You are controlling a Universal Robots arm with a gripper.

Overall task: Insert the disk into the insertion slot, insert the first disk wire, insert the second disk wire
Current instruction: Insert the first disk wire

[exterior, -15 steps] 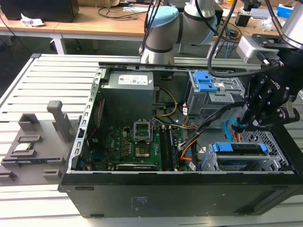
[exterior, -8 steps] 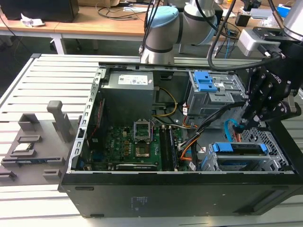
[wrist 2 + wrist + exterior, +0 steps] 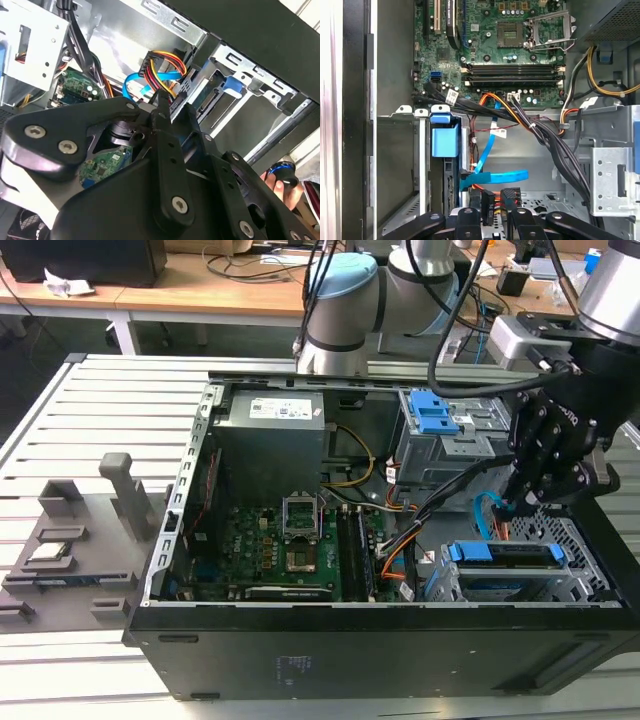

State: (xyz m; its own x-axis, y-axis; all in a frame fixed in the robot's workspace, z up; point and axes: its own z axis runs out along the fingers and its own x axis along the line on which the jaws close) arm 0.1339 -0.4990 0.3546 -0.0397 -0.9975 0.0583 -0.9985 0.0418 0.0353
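Observation:
The disk (image 3: 505, 554), in its blue carrier, lies inside the insertion slot (image 3: 572, 540), the low grey cage at the case's front right. A flat blue wire (image 3: 495, 177) ends in a plug against the disk's edge (image 3: 451, 192). My gripper (image 3: 507, 512) hangs just above the disk's rear end. In both wrist views its fingers (image 3: 468, 218) are closed on a black connector (image 3: 488, 201) with red, yellow and orange wires (image 3: 162, 67), held close to the disk's carrier (image 3: 233, 85). A second black connector (image 3: 512, 196) sits beside it.
The taller cage with the blue latch (image 3: 437, 418) stands behind the gripper. A thick black cable bundle (image 3: 555, 145) runs past it to the motherboard (image 3: 290, 550). A hand (image 3: 280, 182) holds a small object outside the case. A grey fixture (image 3: 70, 540) lies at the exterior view's left.

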